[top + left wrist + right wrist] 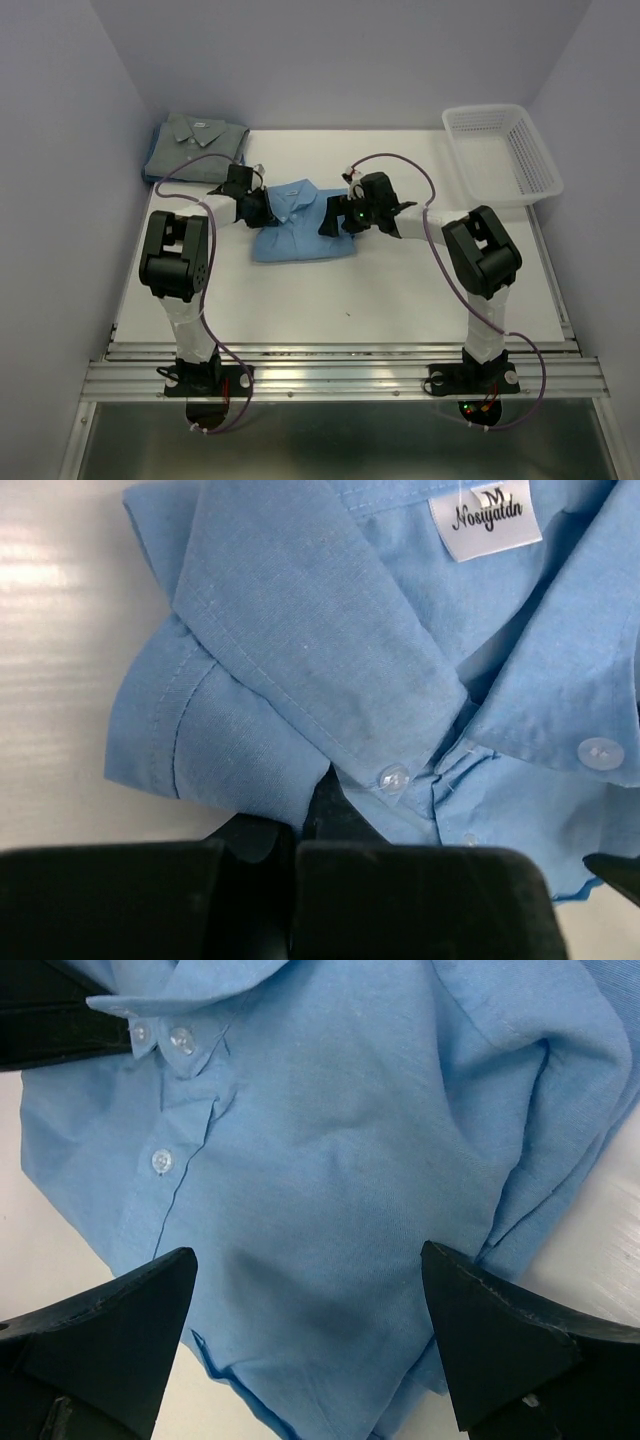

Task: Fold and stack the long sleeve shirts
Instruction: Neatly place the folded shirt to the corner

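**Blue cloth nipped on one side only: the fold could drag open**

The main hazard, as I judge it, is an uneven lift. The left pincer (pixel 298 840) is clenched at the edge of the light blue shirt (pixel 300 225), just below the collar button (pixel 394 777), and seems to have only a thin lip of cloth. The right pincer (pixel 308 1260) is released, its two fingers spread wide over the shirt front and gripping nothing. If the left arm pulls away alone, the layers may slide over each other, the tucked sleeve could spill out, and the neat packet would skew across the table (pixel 400 300). So shallow a nip might also slip free partway. If the right pincer closes where it hangs, it could bunch up the smooth front panel.

The blue shirt lies folded in a compact rectangle at the middle of the table, nearer the far edge than the near one. Its collar is uppermost with the white label (pixel 485 515) showing, the placket is buttoned, and soft creases run along its right side. The grey shirt (pixel 195 145) lies folded at the far left corner, a little apart from the blue one, so the stacking is not yet done. A white basket (pixel 487 110) sits at the far right corner.
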Tool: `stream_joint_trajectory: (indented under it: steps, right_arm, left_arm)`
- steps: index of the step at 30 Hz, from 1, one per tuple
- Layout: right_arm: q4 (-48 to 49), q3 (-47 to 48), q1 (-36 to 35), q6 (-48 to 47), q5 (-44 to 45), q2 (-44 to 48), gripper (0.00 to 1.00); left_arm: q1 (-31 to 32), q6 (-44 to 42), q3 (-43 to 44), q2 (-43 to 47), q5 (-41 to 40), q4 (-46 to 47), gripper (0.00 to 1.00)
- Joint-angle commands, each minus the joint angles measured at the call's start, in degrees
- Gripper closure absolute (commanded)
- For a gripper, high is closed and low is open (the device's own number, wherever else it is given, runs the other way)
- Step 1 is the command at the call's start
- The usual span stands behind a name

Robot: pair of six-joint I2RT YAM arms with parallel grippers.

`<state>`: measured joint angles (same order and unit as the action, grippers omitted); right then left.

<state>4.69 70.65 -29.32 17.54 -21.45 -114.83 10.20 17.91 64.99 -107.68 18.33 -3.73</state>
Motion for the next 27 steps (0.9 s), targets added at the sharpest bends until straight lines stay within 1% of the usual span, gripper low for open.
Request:
stream_joint_trajectory:
  steps: [1, 3, 4, 8, 9, 10, 11, 13, 14, 15, 16, 17, 19, 20, 21, 23, 25, 27]
  right_arm:
    - [-6.7, -2.4, 0.7, -3.4, 3.4, -1.5, 0.00]
    - [-6.7, -2.7, 0.7, -5.2, 3.9, -0.1, 0.00]
    - [-6.6, -3.1, 0.7, -5.8, 4.4, 1.7, 0.00]
    - [-6.3, -4.1, 0.7, -7.5, 11.8, 6.5, 0.00]
    - [-6.1, -5.7, 0.7, -9.0, 16.0, 11.4, 0.00]
    - [-6.1, -5.7, 0.7, -9.0, 16.1, 11.5, 0.00]
    - [-6.2, -6.0, 0.7, -8.7, 19.7, 13.8, 0.00]
    - [-6.3, -7.5, 0.7, -8.8, 23.3, 16.1, 0.00]
    - [-6.3, -8.2, 0.7, -8.9, 26.2, 17.3, 0.00]
    - [-6.3, -9.5, 0.7, -9.0, 27.4, 19.4, 0.00]
    - [-6.3, -10.0, 0.7, -9.1, 28.6, 20.3, 0.00]
    - [-6.3, -10.6, 0.7, -9.2, 31.1, 22.3, 0.00]
    - [-6.3, -12.2, 0.7, -9.9, 33.0, 23.8, 0.00]
    - [-6.3, -12.6, 0.7, -10.2, 35.2, 24.5, 0.00]
    - [-6.3, -13.0, 0.7, -10.4, 36.3, 25.1, 0.00]
    - [-6.4, -13.5, 0.7, -11.5, 39.1, 26.3, 0.00]
    - [-6.4, -13.6, 0.7, -12.0, 40.1, 27.1, 0.00]
    - [-6.4, -13.5, 0.7, -12.1, 40.8, 27.4, 0.00]
  left_arm:
    - [1.1, -1.3, 5.3, -2.0, -8.0, -7.5, 1.00]
    - [2.2, -3.1, 9.0, -0.9, -10.5, -9.1, 1.00]
    - [2.5, -3.9, 10.5, -0.4, -13.6, -9.8, 1.00]
    - [3.8, -8.1, 19.6, -1.8, -21.5, -15.3, 1.00]
    - [4.1, -11.1, 29.8, -4.4, -25.5, -19.2, 1.00]
    - [4.1, -12.1, 29.9, -4.4, -25.5, -19.2, 1.00]
    - [4.1, -13.1, 31.6, -5.5, -27.5, -19.6, 1.00]
    - [4.1, -15.6, 37.6, -6.7, -29.6, -20.5, 1.00]
    - [4.1, -17.8, 39.8, -8.5, -32.5, -22.3, 1.00]
    - [4.1, -20.2, 44.6, -9.3, -33.6, -23.1, 1.00]
    - [4.1, -21.9, 47.0, -10.2, -34.9, -23.8, 1.00]
    - [4.0, -25.1, 51.1, -11.5, -37.8, -24.6, 1.00]
    - [4.0, -28.4, 53.8, -12.3, -40.2, -24.3, 1.00]
    - [4.0, -31.7, 55.3, -12.5, -43.1, -22.6, 1.00]
    - [3.9, -33.5, 56.0, -12.6, -43.7, -21.9, 1.00]
    - [3.9, -36.6, 57.0, -12.6, -46.3, -19.7, 1.00]
    - [3.8, -40.6, 57.9, -12.5, -49.2, -18.3, 1.00]
    - [3.5, -42.9, 58.0, -11.9, -49.6, -16.3, 1.00]
